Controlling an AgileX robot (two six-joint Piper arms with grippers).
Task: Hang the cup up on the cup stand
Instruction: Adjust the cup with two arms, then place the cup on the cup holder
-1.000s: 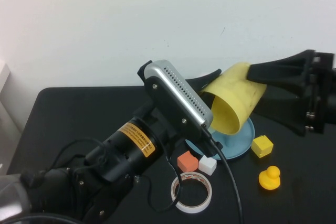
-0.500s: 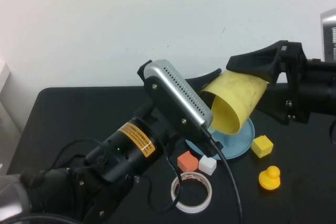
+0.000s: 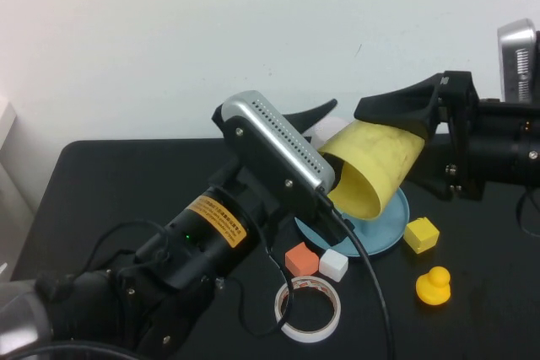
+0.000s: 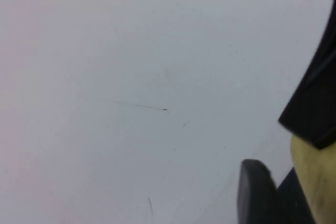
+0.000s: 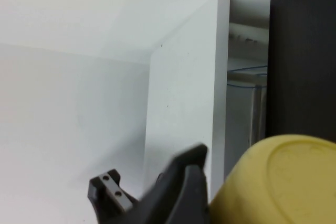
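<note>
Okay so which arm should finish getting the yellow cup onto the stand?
Probably the right: the right gripper holds the yellow cup tilted right above the cup stand. The left gripper is opening at the cup's mouth.

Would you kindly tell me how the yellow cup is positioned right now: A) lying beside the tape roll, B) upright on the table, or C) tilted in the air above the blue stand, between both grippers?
C: the cup hangs tilted, mouth angled down, above the cup stand, with the left gripper and right gripper at it.

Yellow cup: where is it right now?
High view, right of centre: the yellow cup is tilted in the air above the blue stand, between the left claw and right claw.
</note>
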